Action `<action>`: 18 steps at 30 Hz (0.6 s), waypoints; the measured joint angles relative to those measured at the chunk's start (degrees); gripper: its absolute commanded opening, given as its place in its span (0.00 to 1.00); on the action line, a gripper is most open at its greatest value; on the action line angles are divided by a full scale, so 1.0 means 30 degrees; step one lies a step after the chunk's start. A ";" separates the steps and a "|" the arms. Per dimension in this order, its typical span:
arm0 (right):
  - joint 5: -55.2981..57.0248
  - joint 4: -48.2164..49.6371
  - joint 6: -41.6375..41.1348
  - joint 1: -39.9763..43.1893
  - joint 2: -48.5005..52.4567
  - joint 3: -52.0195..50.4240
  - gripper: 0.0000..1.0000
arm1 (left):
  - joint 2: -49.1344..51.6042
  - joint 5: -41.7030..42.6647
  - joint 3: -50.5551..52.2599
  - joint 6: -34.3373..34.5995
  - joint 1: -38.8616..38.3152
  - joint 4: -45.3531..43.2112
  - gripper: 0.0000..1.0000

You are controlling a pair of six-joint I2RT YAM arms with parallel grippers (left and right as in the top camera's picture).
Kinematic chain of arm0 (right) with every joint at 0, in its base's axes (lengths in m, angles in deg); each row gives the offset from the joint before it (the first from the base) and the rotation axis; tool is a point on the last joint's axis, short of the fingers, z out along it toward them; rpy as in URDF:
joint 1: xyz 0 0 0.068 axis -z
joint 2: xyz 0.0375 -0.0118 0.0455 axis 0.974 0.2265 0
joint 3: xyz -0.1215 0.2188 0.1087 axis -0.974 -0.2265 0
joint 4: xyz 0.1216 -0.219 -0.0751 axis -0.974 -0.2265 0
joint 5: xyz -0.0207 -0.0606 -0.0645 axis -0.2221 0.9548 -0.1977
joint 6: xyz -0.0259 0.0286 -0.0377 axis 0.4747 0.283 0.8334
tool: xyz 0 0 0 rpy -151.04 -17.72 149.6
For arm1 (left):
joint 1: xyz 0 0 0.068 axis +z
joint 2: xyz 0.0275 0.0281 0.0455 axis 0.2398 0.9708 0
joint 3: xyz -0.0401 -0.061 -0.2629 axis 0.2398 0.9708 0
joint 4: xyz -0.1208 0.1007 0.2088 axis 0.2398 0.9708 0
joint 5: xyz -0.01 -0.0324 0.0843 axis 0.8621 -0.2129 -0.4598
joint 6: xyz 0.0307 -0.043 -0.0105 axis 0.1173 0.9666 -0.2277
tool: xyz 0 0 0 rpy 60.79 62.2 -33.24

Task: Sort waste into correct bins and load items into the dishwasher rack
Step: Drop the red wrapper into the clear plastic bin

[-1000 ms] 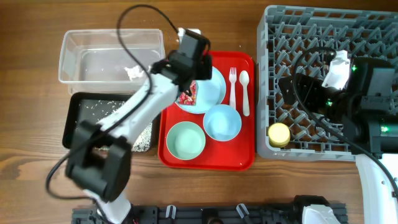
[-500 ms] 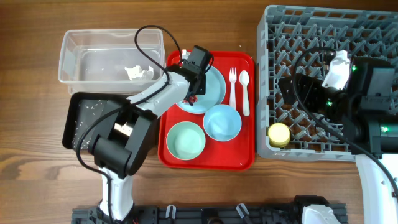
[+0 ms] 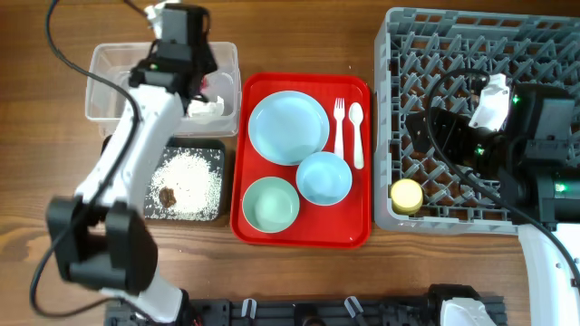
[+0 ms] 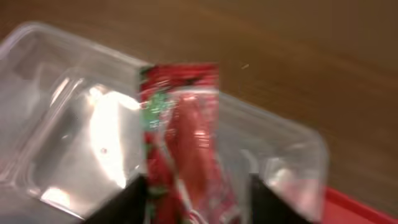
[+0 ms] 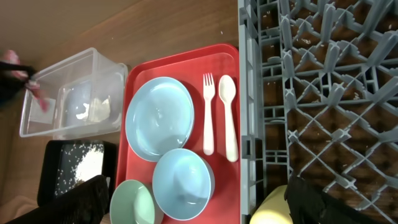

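My left gripper [image 3: 198,72] is opening to let go of the red shiny snack wrapper [image 4: 186,137] over the clear tub [image 3: 109,91], where a crumpled white tissue [image 3: 210,107] lies. The black tray [image 3: 186,149] holds rice and a brown scrap [image 3: 167,194]. The light blue plate [image 3: 288,128], light blue bowl [image 3: 324,177], pale green bowl [image 3: 271,205], fork [image 3: 340,127] and spoon [image 3: 356,134] sit on the red serving tray [image 3: 304,237]. The yellow cup [image 3: 407,195] lies in the grey dishwasher rack [image 3: 435,54]. My right gripper [image 5: 199,205] is open and empty above the rack's left side.
The rack fills the right of the table and its left wall [image 5: 249,93] borders the red serving tray. The clear tub and black tray stand one behind the other at the left. Bare wood lies along the front edge and at the far left.
My left arm has swung from the plate on the red tray up and left over the clear tub with the wrapper. The black tray's contents now show. The right arm has not moved.
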 measured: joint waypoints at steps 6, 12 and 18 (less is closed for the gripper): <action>0.0000 -0.0350 0.0007 0.0000 0.0000 0.0000 0.90 | -0.0160 0.2084 -0.0117 -0.0379 0.0510 0.2667 0.99; -0.1064 -0.0801 0.1144 0.0000 0.0000 0.0000 0.90 | -0.5005 0.3002 -0.1042 -0.0437 -0.2586 0.6404 0.99; -0.1508 -0.0736 0.1668 -0.0036 0.0051 0.0000 1.00 | -0.6783 0.3286 -0.1129 -0.0430 -0.5581 0.8903 1.00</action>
